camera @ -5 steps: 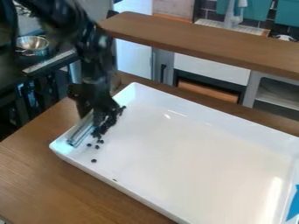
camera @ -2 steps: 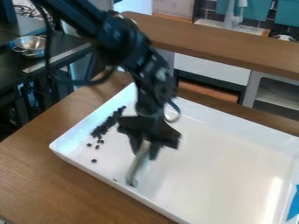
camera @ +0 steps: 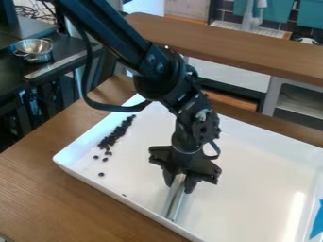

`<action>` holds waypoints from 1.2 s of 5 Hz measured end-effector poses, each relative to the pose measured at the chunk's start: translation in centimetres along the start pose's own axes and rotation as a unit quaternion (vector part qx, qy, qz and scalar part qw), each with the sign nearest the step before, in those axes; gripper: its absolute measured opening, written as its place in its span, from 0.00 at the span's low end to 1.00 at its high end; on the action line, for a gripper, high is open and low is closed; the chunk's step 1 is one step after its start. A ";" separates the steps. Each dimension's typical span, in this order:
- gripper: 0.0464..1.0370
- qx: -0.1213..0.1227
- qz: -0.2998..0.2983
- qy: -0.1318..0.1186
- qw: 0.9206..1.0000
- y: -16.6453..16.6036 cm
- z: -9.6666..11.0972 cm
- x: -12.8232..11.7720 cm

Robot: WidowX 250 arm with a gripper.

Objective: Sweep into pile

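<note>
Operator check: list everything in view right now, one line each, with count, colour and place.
Tray: one, white, on the table.
Dark pieces: many, black, clustered along the tray's left side, a few loose nearer the front.
Sweeping tool: one, silvery, upheld in the end effector.
Table: one, brown wood, under the tray.
Raised shelf: one, brown, behind the tray.
Bowl: one, metallic, upper left.
Blue patch: one, right edge.
Arm: one, black, from upper left.
End effector: one, black, over the tray.

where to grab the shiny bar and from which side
Its upper end, from above, likely pinched across its narrow width as the gripper has it: the bar is long and slim, leaving its lower part free for sweeping.
</note>
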State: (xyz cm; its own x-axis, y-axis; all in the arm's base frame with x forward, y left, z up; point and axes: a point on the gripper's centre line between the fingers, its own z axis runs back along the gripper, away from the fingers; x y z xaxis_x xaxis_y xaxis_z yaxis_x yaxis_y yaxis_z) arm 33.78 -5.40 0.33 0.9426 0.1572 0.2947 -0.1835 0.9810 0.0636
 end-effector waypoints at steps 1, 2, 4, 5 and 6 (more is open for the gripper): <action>0.33 0.002 -0.001 0.009 1.000 -1.1 1.0 0.7; 0.33 0.028 -0.025 0.003 0.999 -1.3 0.6 1.3; 0.39 0.005 -0.105 0.052 0.993 -0.2 1.0 1.6; 0.70 0.002 -0.108 0.062 0.992 0.5 1.7 2.6; 0.95 -0.012 -0.158 0.052 0.986 0.9 1.7 3.2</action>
State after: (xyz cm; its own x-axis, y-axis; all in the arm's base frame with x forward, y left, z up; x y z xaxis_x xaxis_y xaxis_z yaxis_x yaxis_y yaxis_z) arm 36.19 -4.22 2.92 0.9754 -0.1470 0.1645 0.1294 0.9851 0.1132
